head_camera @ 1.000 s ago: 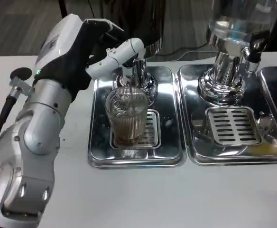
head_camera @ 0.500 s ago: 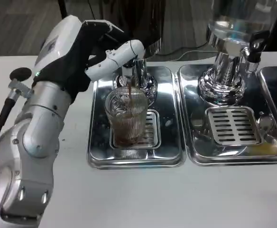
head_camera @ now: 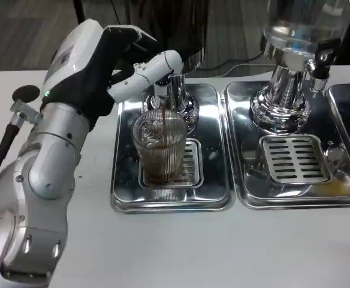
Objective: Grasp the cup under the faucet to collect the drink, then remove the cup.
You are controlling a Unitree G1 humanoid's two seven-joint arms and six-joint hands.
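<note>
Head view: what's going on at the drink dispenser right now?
The left hand is up at the dispenser, its fingers reaching over the faucet. A thin brown stream runs into the ribbed glass cup, which stands by itself on the drain grate of the left metal tray and is partly filled. Nothing is holding the cup yet. A second dispenser stands over the tray to the right.

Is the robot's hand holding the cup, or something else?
Not the cup: it stands alone on the tray. The left hand reaches to the faucet above it; whether it grips or just presses cannot be told.
</note>
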